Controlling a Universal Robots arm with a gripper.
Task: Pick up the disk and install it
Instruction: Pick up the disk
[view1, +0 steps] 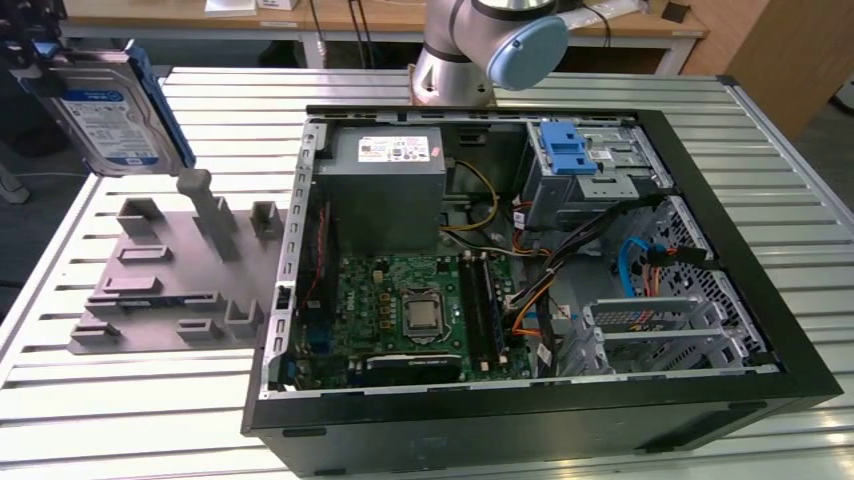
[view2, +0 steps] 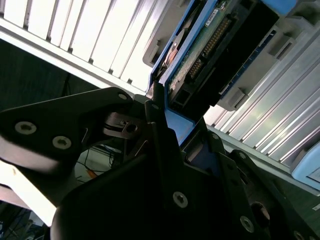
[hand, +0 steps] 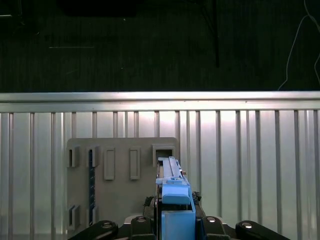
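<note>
Above the desk's (view1: 134, 420) far corner on the exterior view's left, the disk (view1: 114, 115) is held upright on its edge, label side turned to the camera, its blue carrier framing it. It is pinched at its upper end by the end effector (view1: 47, 75). In the second wrist view the black fingers (view2: 159, 131) are seen pressed onto the blue carrier, with the disk's (view2: 210, 45) green circuit board and connector side exposed.

Under the disk, a grey fixture plate (view1: 160, 290) with raised slots and posts lies flat near the desk's edge on that side. In the first wrist view the disk (hand: 172, 182) is seen edge-on over a corner slot of the plate (hand: 120, 175); contact between them cannot be told.

Beside the plate, an open black computer case (view1: 747, 300) lies on its side across the desk's middle. Inside it are held a grey power-supply box (view1: 387, 190), a green motherboard (view1: 400, 310), a blue latch on a metal cage (view1: 571, 155), bundled cables (view1: 534, 300) and a silver drive cage (view1: 654, 330). The arm's base (view1: 454, 75) is mounted at the far edge.
</note>
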